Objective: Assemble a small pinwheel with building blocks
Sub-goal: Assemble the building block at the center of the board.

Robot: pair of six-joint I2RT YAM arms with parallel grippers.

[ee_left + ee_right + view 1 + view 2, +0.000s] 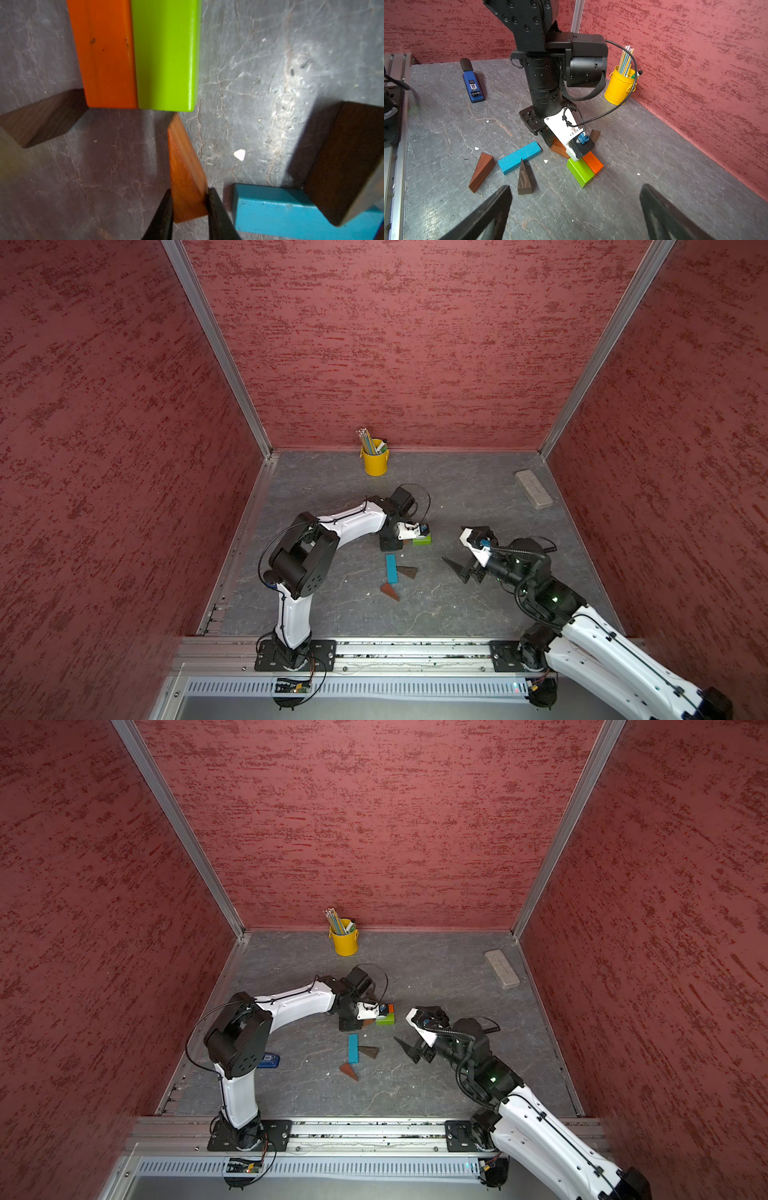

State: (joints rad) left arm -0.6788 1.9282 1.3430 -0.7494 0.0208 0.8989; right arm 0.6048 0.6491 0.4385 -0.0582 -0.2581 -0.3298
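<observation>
- Four wedges point(525, 180): one reddish wedge point(185, 166) clamped in my left fingers point(164, 214); three loose nearby.
- One orange block point(106, 58), one green block point(166, 54), one blue bar point(270, 207).
- My right fingers point(488, 214) spread, empty.

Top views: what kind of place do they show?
Probably an enclosed robot test booth styled as a desk: red textured walls, grey stone-patterned tabletop, yellow metal pencil bucket.

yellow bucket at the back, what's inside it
A bunch of pencils stands in the yellow bucket, with a marker beside them. The bucket's wall hides their lower ends and anything lying at the bottom.
</observation>
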